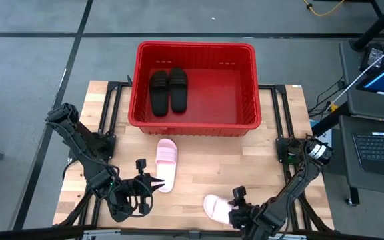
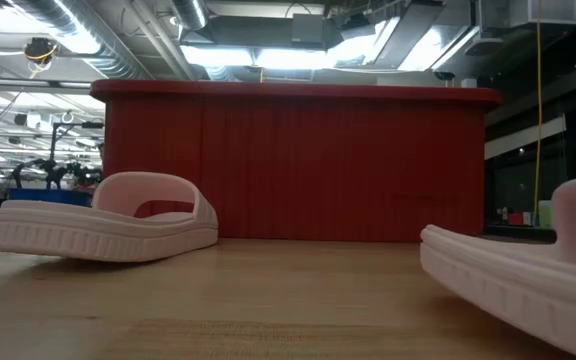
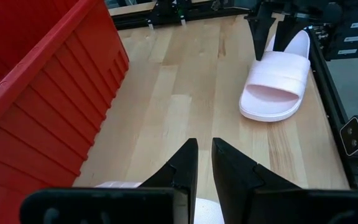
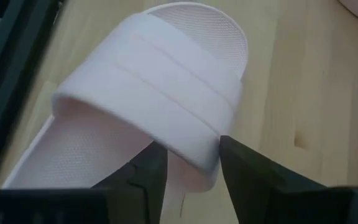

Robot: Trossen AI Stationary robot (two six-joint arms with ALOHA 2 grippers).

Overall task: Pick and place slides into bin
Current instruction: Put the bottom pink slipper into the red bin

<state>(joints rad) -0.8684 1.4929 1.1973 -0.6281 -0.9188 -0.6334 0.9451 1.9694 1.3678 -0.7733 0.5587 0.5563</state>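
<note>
Two black slides (image 1: 169, 91) already in bin (image 1: 195, 48) | near-right pink slide (image 1: 216, 206) sits right at right gripper (image 4: 190, 163), fingers part-open straddling its strap edge, nothing lifted | left gripper (image 1: 153, 181) nearly closed, empty, beside other pink slide (image 1: 166, 165)

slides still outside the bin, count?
2, both pink. One lies mid-table in front of the bin, by the left claw. The other is at the near edge, at the right claw.

Bare table (image 1: 205, 167) between two pink slides; bin (image 1: 195, 125) wall blocks far side.
</note>
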